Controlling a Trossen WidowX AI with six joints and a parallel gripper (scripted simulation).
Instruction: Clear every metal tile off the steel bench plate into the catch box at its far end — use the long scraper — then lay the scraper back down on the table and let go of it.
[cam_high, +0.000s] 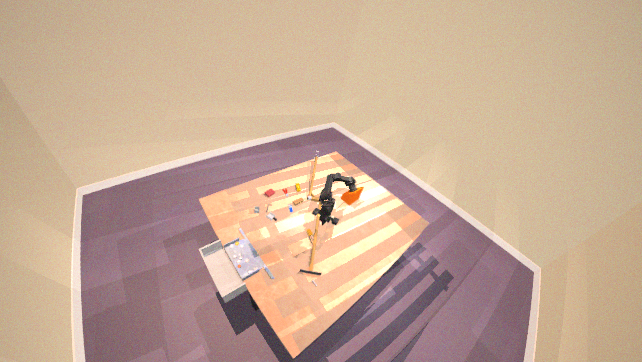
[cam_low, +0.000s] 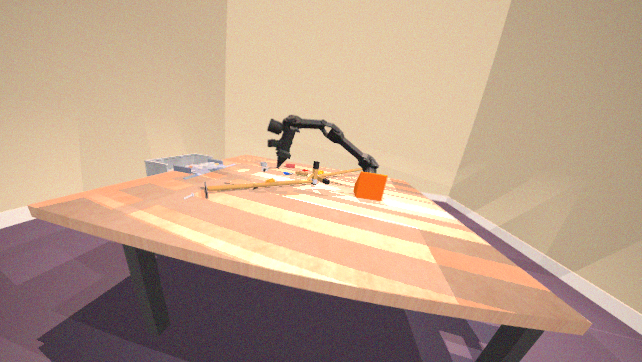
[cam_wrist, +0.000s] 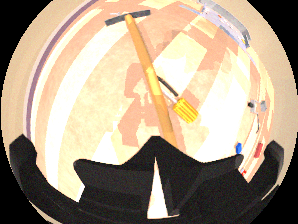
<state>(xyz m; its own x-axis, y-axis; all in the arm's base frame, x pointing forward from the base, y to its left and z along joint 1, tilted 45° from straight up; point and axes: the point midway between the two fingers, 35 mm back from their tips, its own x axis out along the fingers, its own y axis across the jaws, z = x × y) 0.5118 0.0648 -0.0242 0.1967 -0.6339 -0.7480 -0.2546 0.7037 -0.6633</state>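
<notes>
The long scraper (cam_high: 314, 250) (cam_low: 250, 186) (cam_wrist: 142, 57) lies on the table with its wooden handle running beneath the arm and its dark crosswise blade at the far end. My gripper (cam_high: 324, 222) (cam_low: 278, 166) (cam_wrist: 155, 141) is shut with nothing visible between its fingers, above the table near the handle. The steel plate (cam_high: 254, 269) is at the table's edge. Several small pale tiles (cam_high: 239, 257), one yellow tile (cam_high: 237, 243) and one orange tile (cam_high: 239, 266) are on it. The catch box (cam_high: 221, 272) (cam_low: 159, 167) adjoins the plate beyond the table's edge. Its contents are hard to tell.
A yellow-handled screwdriver (cam_high: 309, 232) (cam_wrist: 185, 110) lies close beside the scraper handle. An orange block (cam_high: 352, 196) (cam_low: 371, 186) stands by the arm's base. Another long wooden-handled tool (cam_high: 313, 175) lies behind the arm. A red block (cam_high: 270, 192) and a blue item (cam_high: 290, 209) lie towards the back.
</notes>
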